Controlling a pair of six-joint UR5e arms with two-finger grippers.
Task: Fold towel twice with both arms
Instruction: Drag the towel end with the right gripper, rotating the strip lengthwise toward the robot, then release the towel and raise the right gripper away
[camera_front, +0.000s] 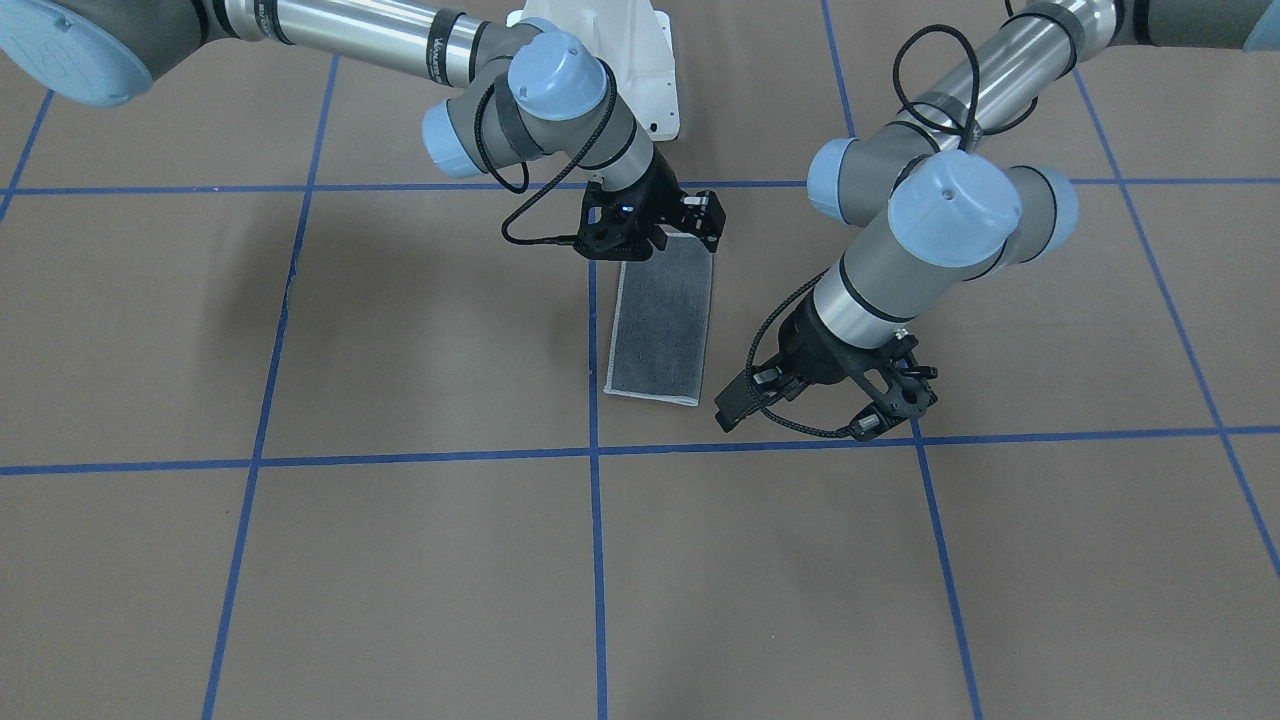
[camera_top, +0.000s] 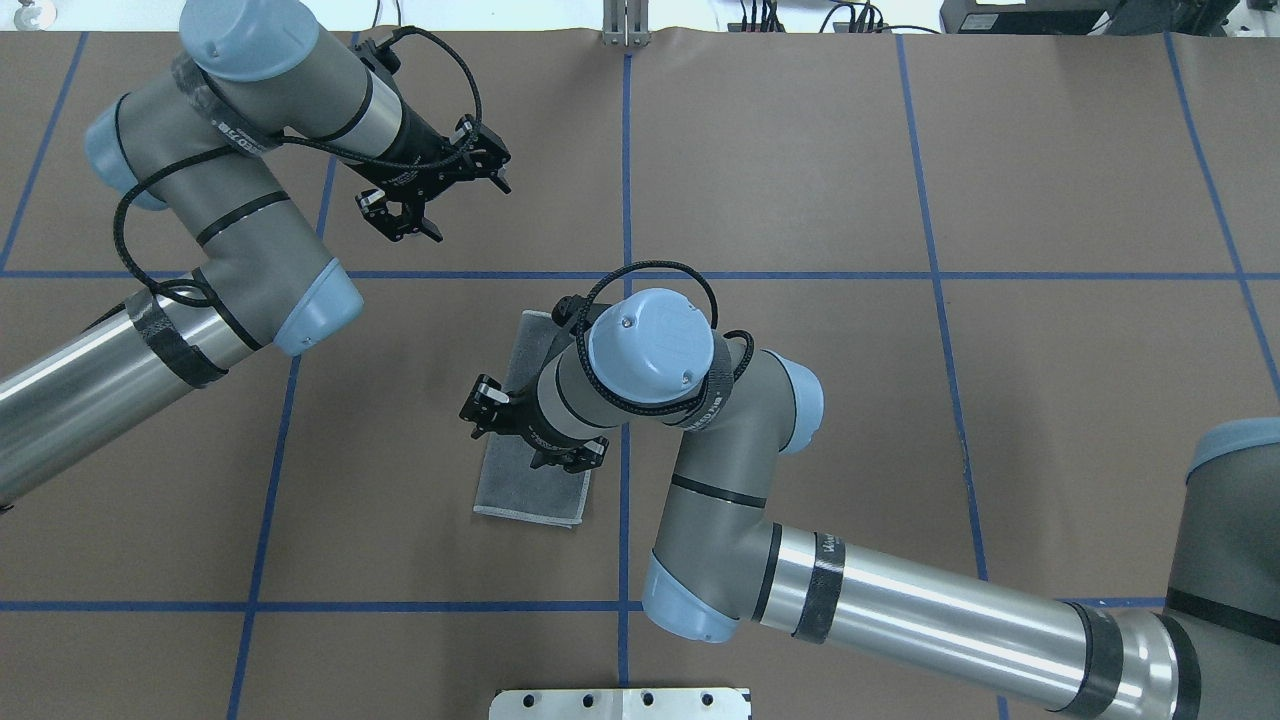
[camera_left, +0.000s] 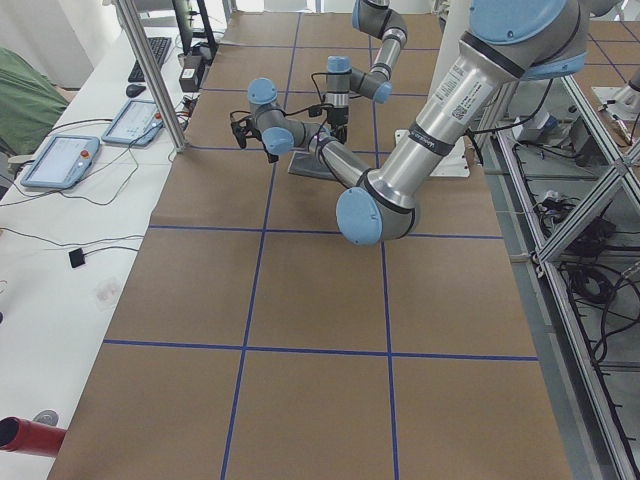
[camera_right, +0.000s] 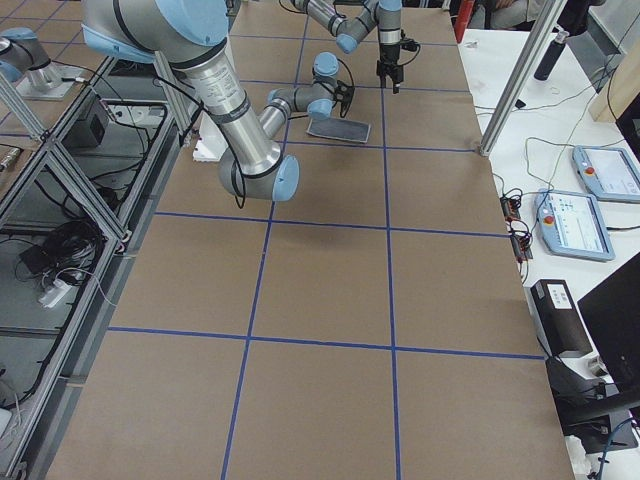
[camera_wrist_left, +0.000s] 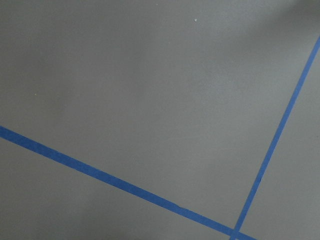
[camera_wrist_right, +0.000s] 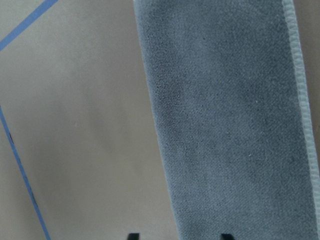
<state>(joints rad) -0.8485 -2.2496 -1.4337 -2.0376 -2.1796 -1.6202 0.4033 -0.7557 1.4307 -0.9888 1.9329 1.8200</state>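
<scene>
The towel (camera_front: 660, 320) lies flat just beside the long blue line (camera_front: 598, 560), grey side up (a narrow strip). It looks soft, light and floppy — pinch its end corners. Both tools are spread apart: the right tool (camera_front: 680, 228) is over the towel's end, the left tool (camera_front: 810, 410) farther from the line.

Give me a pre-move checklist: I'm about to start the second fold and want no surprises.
1. Towel lies flat as a narrow strip, grey face up: ok.
2. Right gripper open, over the strip's robot-side end: ok.
3. Left gripper open: ok.
4. Left gripper at the towel: not ok; it hangs beside the strip over bare table.
5. Right fingertips touching the cloth: no.
</scene>
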